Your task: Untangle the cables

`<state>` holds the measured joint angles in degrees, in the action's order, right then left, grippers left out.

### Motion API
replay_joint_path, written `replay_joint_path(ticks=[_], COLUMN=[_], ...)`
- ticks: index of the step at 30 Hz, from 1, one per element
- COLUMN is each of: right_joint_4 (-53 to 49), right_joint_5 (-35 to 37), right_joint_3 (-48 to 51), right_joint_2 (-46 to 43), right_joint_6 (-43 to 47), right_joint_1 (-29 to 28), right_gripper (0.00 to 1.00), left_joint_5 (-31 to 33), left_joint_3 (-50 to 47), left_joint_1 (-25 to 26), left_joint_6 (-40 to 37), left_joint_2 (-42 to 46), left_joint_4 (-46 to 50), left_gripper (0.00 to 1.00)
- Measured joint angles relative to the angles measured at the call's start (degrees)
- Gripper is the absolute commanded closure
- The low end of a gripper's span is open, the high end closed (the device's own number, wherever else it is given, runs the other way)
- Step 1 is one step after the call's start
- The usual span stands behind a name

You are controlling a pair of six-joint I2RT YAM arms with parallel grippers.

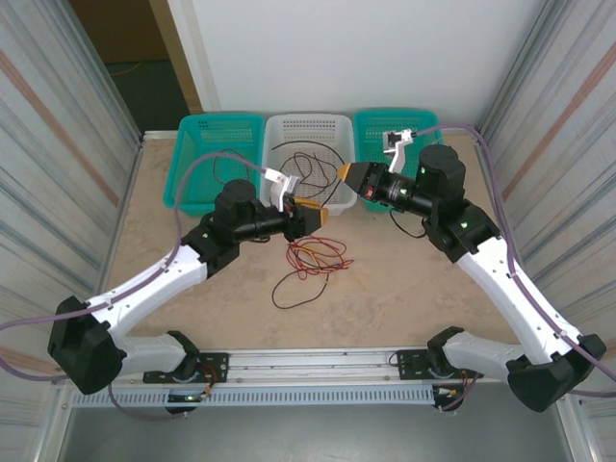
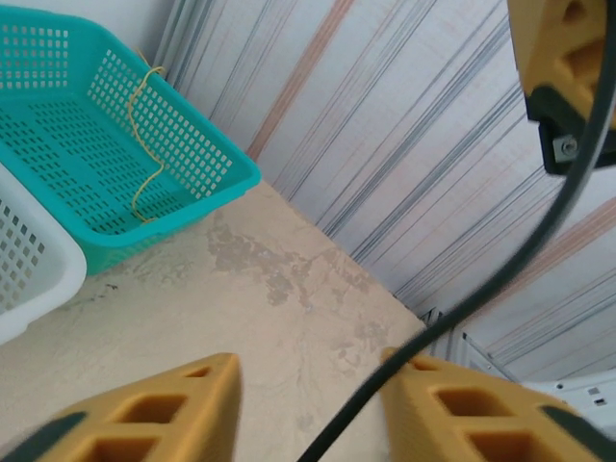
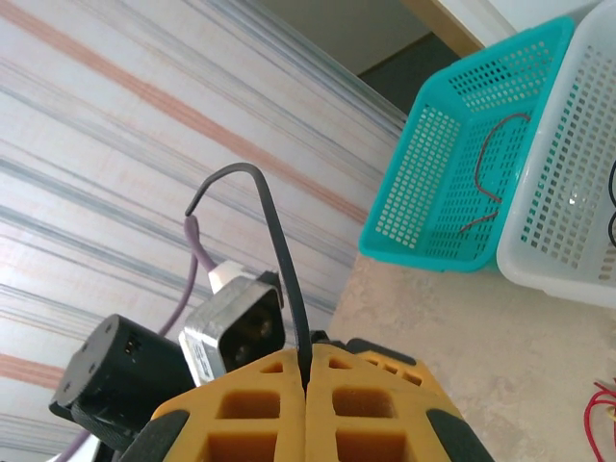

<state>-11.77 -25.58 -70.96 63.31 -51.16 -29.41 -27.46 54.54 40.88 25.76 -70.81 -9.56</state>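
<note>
Right tool (image 3: pixel 306 371) was found clamped on black cable (image 3: pixel 286 260) | left tool (image 2: pixel 308 385) was seen part-open astride it | red cable (image 3: pixel 489 159) and yellow cable (image 2: pixel 154 159) were judged sorted into teal baskets (image 3: pixel 423 192) | tangle (image 1: pixel 316 252) was left on surface (image 1: pixel 404 289)

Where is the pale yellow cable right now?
In the left wrist view, upper left: the pale yellow cable lies inside the right-hand teal basket, against its mesh side wall, next to the white basket.
</note>
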Motion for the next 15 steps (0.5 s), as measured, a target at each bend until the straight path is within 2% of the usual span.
replay_joint_path(ticks=[5, 12, 14, 15], right_joint_4=[1.4, 3.3, 3.2, 2.3], right_joint_5=[-0.1, 0.9, 1.5, 1.8], right_joint_3=[1.0, 6.2, 7.9, 8.4], right_joint_2=[-0.5, -1.3, -1.3, -1.1], right_joint_6=[-1.9, -5.6, -6.1, -6.3], right_joint_1=[2.0, 4.0, 4.0, 4.0], right_gripper=[1.00, 1.00, 0.90, 0.81], left_joint_5=[-0.2, 0.6, 2.1, 3.2], left_joint_3=[0.0, 0.2, 0.9, 1.6], left_joint_1=[0.4, 1.9, 3.4, 4.5], left_joint_6=[-0.3, -1.8, -4.2, -6.0], left_joint_2=[-0.1, 0.1, 0.5, 0.8], left_joint_4=[0.3, 1.9, 4.5, 6.5], left_gripper=[1.00, 1.00, 1.00, 1.00])
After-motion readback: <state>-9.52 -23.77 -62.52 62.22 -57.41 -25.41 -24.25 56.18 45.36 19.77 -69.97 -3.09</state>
